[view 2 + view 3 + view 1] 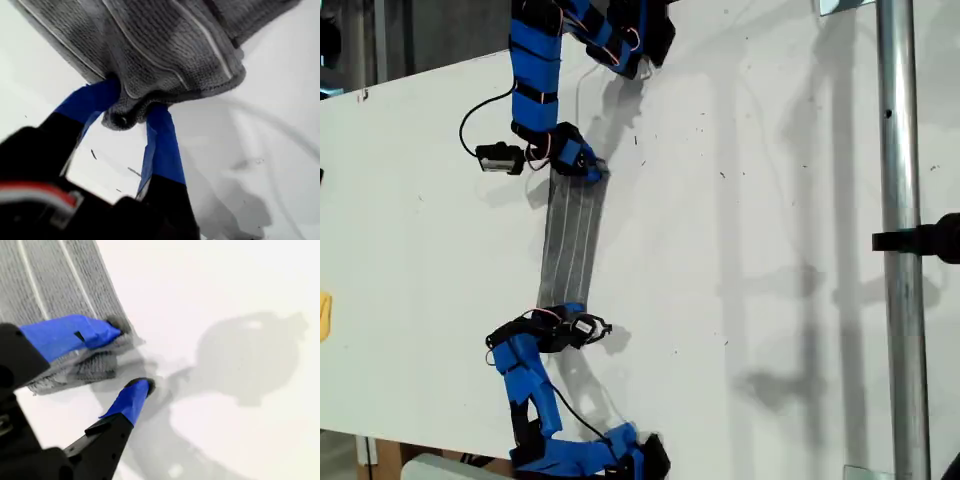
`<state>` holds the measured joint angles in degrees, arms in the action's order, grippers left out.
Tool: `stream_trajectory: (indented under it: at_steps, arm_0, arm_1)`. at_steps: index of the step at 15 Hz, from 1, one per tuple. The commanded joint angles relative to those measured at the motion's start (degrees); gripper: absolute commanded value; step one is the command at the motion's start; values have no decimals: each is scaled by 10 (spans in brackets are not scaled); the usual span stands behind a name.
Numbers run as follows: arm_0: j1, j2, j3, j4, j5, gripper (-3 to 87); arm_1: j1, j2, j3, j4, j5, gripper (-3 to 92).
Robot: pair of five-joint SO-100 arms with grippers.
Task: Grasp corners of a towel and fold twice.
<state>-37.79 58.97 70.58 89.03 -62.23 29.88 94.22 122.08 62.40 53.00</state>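
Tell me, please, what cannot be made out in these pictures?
- Exterior view: the towel is too small to count its layers.
- First wrist view: the corner is bunched in my first end effector, its shape lost.
- Second wrist view: my second end effector covers the towel's edge; the frame cuts off the rest.

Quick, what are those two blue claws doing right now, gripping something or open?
My first gripper: closed, pinching a bunched edge of the grey striped towel.
My second gripper: open, one finger lying on the towel's end, nothing clamped.
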Motion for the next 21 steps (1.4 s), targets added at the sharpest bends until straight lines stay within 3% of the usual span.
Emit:
stream_trajectory:
  at_steps: [1,5,8,10,12,14,16,18,21]
  arm_0:
    - [22,101,9,36,7,303]
    - [96,385,192,24,-51,287]
    - [172,704,446,-76,-94,190]
    - [198,894,622,-129,-120,83]
    - [249,1040,793,-234,-125,17]
    - [275,1138,917,-271,-136,18]
    - [265,1230,978,-263,-116,28]
    - [248,1368,1044,-218,-109,32]
    - [241,1402,1069,-203,-110,32]
  arm_1:
    - [-9,110,11,71,30,340]
    - [-17,493,82,240,121,341]
    - [-162,579,116,337,382,415]
    - [-214,577,155,310,465,445]
    - [-178,556,180,291,476,460]
    - [-104,490,168,279,449,475]
    - [-36,372,165,180,381,478]
    - [7,227,138,76,334,481]
    - [27,4,11,-8,290,480]
